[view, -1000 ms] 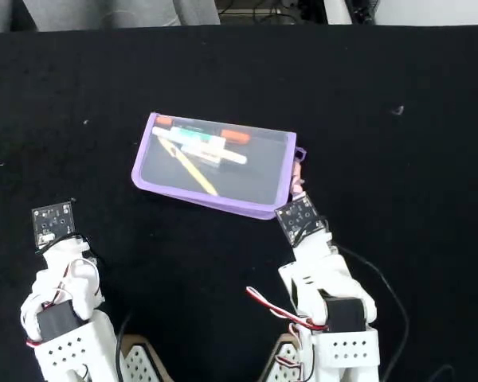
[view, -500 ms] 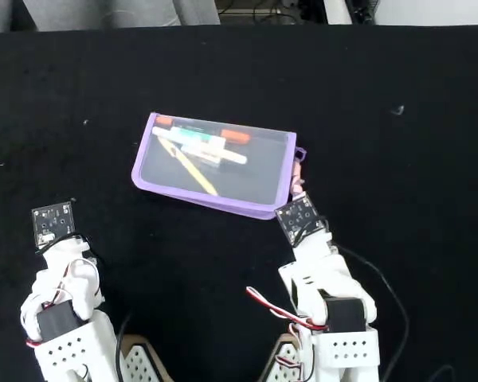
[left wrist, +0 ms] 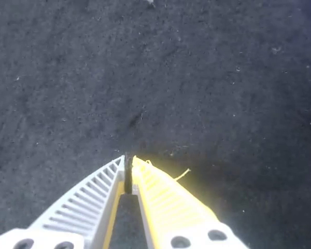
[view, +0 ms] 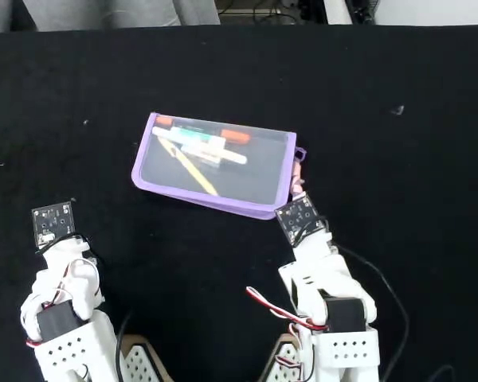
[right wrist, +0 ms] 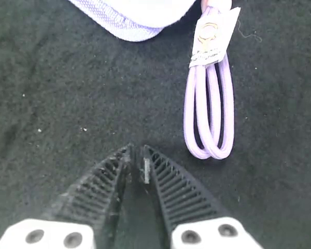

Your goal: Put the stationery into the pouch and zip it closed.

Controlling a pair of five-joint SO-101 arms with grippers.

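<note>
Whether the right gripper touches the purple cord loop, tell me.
Apart. The right wrist view shows bare table between the right gripper and the cord loop.

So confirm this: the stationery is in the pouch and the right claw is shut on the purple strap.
Not quite. The stationery is in the pouch, but the right claw is shut on nothing; the right wrist view shows the strap lying apart beside it.

no readable text, paper tag (right wrist: 211, 36) on cord loop (right wrist: 209, 116) of pouch (right wrist: 137, 15), print too small
</note>
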